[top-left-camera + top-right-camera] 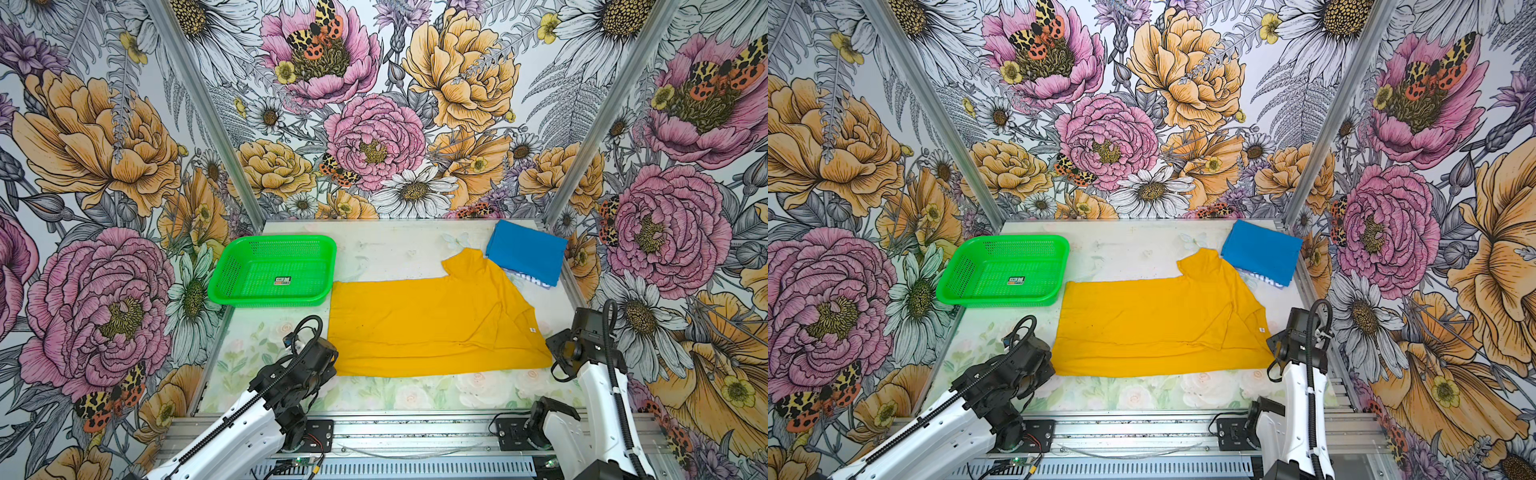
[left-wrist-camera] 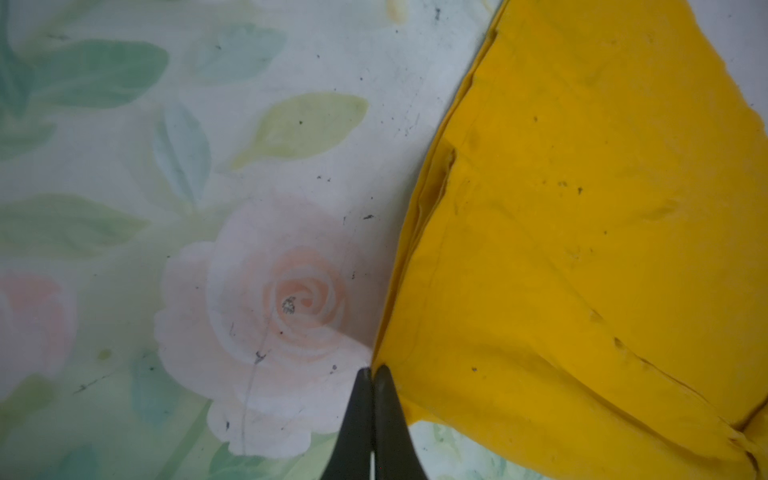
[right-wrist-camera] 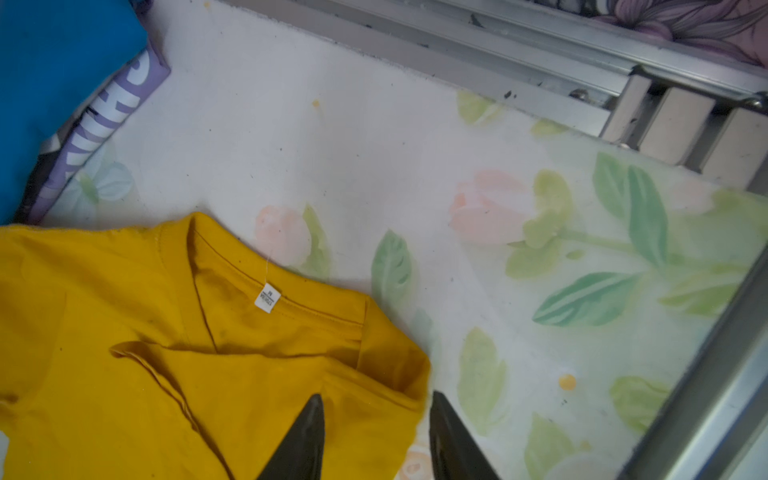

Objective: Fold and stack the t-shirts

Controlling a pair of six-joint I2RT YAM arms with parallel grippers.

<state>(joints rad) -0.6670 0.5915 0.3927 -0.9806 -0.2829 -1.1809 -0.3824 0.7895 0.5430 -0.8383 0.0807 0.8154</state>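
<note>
The mustard-yellow t-shirt (image 1: 424, 328) (image 1: 1150, 328) lies spread on the table, partly folded, with one sleeve sticking out toward the back. The blue t-shirt (image 1: 525, 251) (image 1: 1260, 249) sits folded at the back right, white lettering (image 3: 116, 108) showing at its edge. My left gripper (image 2: 372, 370) is shut, pinching the yellow cloth (image 2: 582, 208) at its front left corner (image 1: 334, 359). My right gripper (image 3: 376, 401) stands open over the yellow shirt's (image 3: 124, 374) shoulder corner near the collar label (image 3: 267, 297), at the shirt's front right.
A green perforated basket (image 1: 274, 237) (image 1: 1009, 237) stands at the back left, touching the yellow shirt's far left corner. Aluminium frame rails (image 3: 540, 54) border the table on the right. Floral walls close in on three sides.
</note>
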